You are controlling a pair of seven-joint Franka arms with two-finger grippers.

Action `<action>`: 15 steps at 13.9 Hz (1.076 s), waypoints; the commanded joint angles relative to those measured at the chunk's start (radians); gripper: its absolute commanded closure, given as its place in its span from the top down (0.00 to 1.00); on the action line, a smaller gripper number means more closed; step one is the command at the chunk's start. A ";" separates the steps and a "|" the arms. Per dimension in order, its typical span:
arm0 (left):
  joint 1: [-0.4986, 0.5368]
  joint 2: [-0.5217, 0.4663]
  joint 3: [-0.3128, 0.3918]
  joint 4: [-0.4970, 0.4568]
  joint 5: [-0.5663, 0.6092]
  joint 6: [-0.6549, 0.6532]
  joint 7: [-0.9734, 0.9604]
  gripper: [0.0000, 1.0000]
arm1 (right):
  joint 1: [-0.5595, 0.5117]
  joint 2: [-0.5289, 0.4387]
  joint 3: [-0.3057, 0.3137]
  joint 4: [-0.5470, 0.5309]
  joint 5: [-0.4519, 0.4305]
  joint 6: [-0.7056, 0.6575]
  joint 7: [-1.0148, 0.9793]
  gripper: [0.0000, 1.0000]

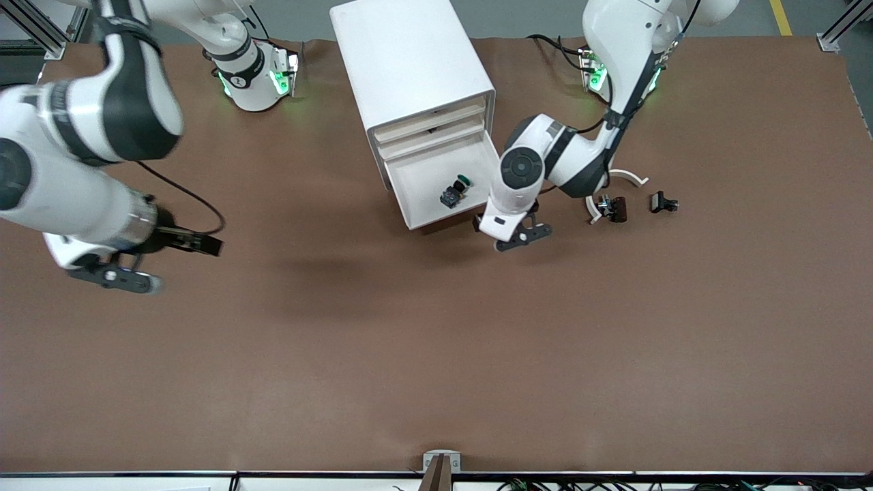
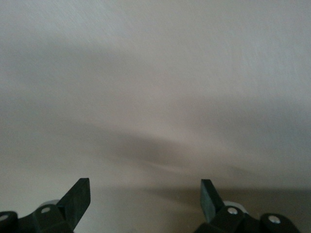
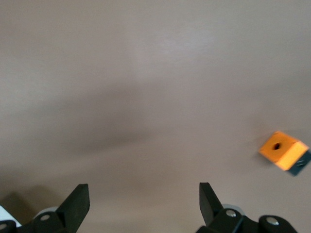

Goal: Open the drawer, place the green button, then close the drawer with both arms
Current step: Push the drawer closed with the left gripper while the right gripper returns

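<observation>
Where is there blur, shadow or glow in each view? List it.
Front view: the right gripper is motion-smeared, a soft shadow lies on the table, and green lights glow at the arm bases. Left wrist view: a smeared pale surface fills it. Right wrist view: the orange block is blurred.

Robot lab, two arms (image 1: 545, 164), brown table (image 1: 436, 354)
</observation>
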 commanded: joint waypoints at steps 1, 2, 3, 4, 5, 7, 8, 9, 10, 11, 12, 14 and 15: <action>0.002 0.005 -0.046 -0.006 0.012 0.001 -0.027 1.00 | -0.080 -0.077 0.021 -0.087 -0.055 0.009 -0.117 1.00; 0.002 0.010 -0.066 -0.006 0.011 0.001 -0.047 1.00 | -0.100 -0.080 0.021 -0.085 -0.076 0.009 -0.158 1.00; 0.003 0.010 -0.089 -0.006 0.012 0.001 -0.068 1.00 | -0.127 -0.076 0.021 -0.084 -0.078 0.012 -0.194 1.00; 0.003 0.010 -0.106 -0.006 0.011 0.001 -0.085 1.00 | -0.150 -0.076 0.024 -0.079 -0.078 0.009 -0.226 1.00; 0.003 0.011 -0.126 -0.006 0.009 -0.001 -0.102 1.00 | -0.151 -0.077 0.023 -0.077 -0.078 -0.002 -0.232 1.00; 0.003 0.011 -0.154 -0.007 -0.032 -0.001 -0.123 1.00 | -0.157 -0.068 0.023 -0.016 -0.079 -0.074 -0.242 1.00; 0.002 0.016 -0.168 -0.007 -0.056 -0.001 -0.127 1.00 | -0.160 -0.068 0.023 0.017 -0.079 -0.100 -0.226 1.00; 0.002 0.022 -0.181 -0.007 -0.084 -0.001 -0.140 1.00 | -0.161 -0.068 0.023 0.027 -0.079 -0.105 -0.225 1.00; 0.000 0.025 -0.198 -0.007 -0.101 -0.001 -0.163 1.00 | -0.161 -0.068 0.021 0.028 -0.073 -0.105 -0.225 1.00; 0.000 0.033 -0.211 -0.007 -0.112 -0.001 -0.183 1.00 | -0.163 -0.068 0.021 0.042 -0.073 -0.105 -0.225 1.00; 0.000 0.042 -0.229 -0.006 -0.135 -0.001 -0.205 1.00 | -0.170 -0.068 0.021 0.056 -0.063 -0.099 -0.225 1.00; 0.002 0.057 -0.249 -0.002 -0.252 -0.001 -0.214 1.00 | -0.177 -0.079 0.024 0.053 -0.052 -0.093 -0.228 1.00; 0.000 0.059 -0.251 0.001 -0.276 -0.002 -0.214 1.00 | -0.180 -0.085 0.024 0.050 -0.049 -0.093 -0.228 1.00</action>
